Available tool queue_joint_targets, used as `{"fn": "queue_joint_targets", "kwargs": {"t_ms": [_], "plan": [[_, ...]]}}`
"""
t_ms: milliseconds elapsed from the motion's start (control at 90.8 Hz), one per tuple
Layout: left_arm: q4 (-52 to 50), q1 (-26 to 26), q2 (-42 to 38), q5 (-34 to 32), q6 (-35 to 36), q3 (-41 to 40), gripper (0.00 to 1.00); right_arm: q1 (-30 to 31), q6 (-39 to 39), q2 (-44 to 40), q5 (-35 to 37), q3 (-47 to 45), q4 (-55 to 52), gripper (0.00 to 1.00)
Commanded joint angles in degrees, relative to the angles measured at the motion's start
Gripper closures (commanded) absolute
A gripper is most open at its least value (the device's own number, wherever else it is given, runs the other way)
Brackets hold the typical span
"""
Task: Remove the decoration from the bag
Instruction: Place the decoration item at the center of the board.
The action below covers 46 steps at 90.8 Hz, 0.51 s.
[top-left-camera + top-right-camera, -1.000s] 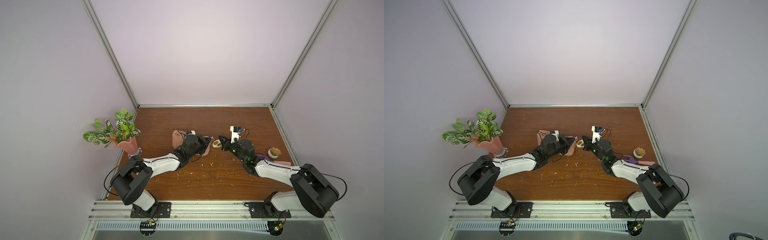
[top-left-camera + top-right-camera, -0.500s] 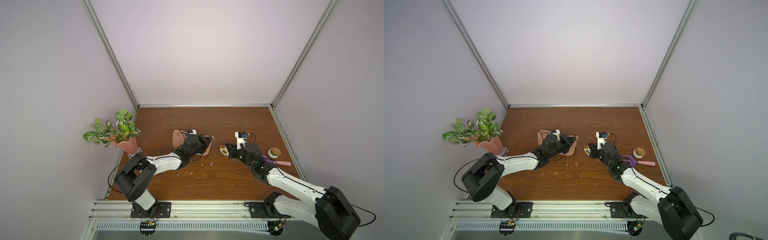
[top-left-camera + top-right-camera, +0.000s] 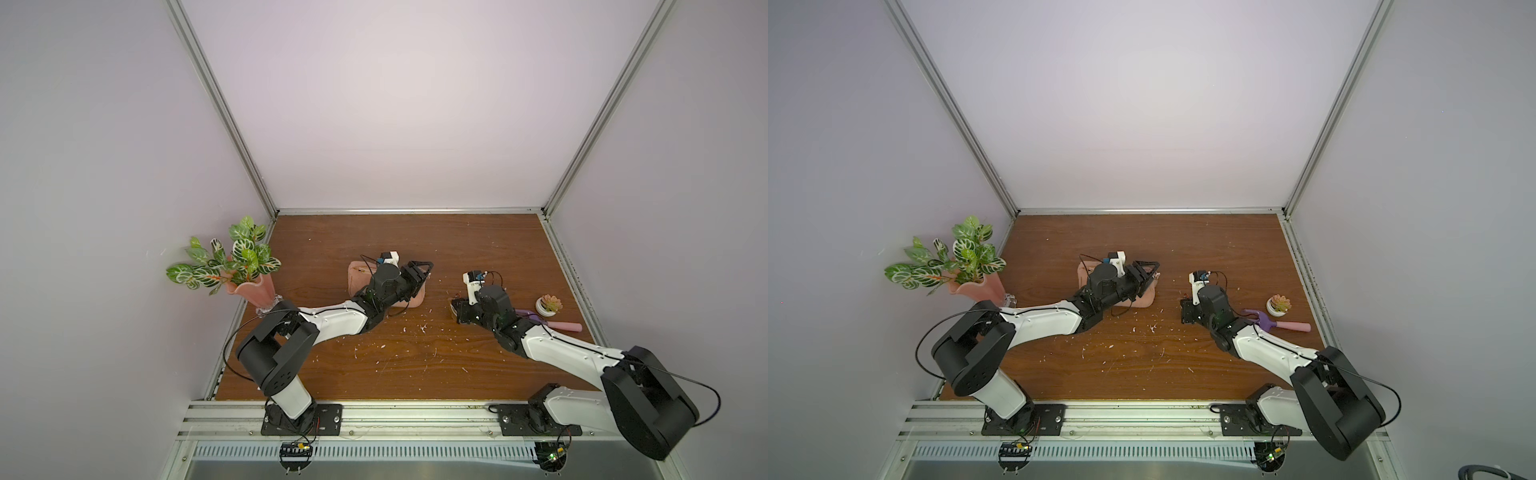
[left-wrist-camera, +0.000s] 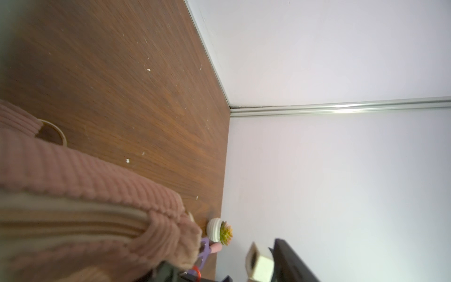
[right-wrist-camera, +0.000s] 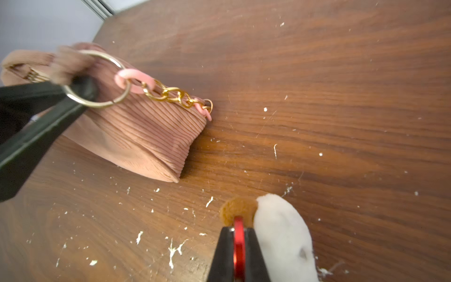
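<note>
Right wrist view, counted: one scuffed wood-grain bench [image 5: 317, 85]; one ribbed dusty-pink bag [image 5: 141, 131], soft wedge, just left of centre in both top views; two black claws: left claw [image 3: 423, 274] looks spread over bag's end, right claw [image 5: 238, 232] pinching one decoration [image 5: 280, 232] by its red ring [image 5: 238, 256], cream plush oval with tan blob, right of centre, apart from bag; one gold chain [image 5: 170, 94] on bag.
</note>
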Motion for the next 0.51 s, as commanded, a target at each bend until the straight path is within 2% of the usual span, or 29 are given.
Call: {"fn": "queue_joint_targets", "kwargs": {"t_ms": [0, 77, 121, 209, 330, 495], "plan": [[-1.69, 0.59, -2.31, 0.07, 2.95, -0.54, 0.21, -0.78, -1.12, 2.51, -2.29, 3.98, 1.11, 1.0], [-3.42, 0.59, -3.49, 0.07, 4.68, -0.11, 0.06, -1.31, -1.14, 5.23, -2.73, 5.56, 1.43, 1.0], [-4.73, 0.58, -4.09, 0.05, 5.67, 0.23, 0.01, -1.6, -1.14, 6.58, -2.89, 6.29, 1.6, 1.0], [-7.01, 0.59, -5.59, -0.42, 7.32, 0.89, 0.0, -2.13, -0.92, 9.01, -2.97, 7.83, 2.01, 1.0], [-9.48, 0.57, -7.71, -0.93, 8.48, 1.44, 0.0, -2.68, -1.0, 11.87, -3.32, 10.01, 1.96, 0.89], [-11.46, 0.59, -9.74, -1.25, 9.6, 2.49, 0.0, -3.61, -1.86, 13.76, -3.36, 13.7, -0.77, 0.61]]}}
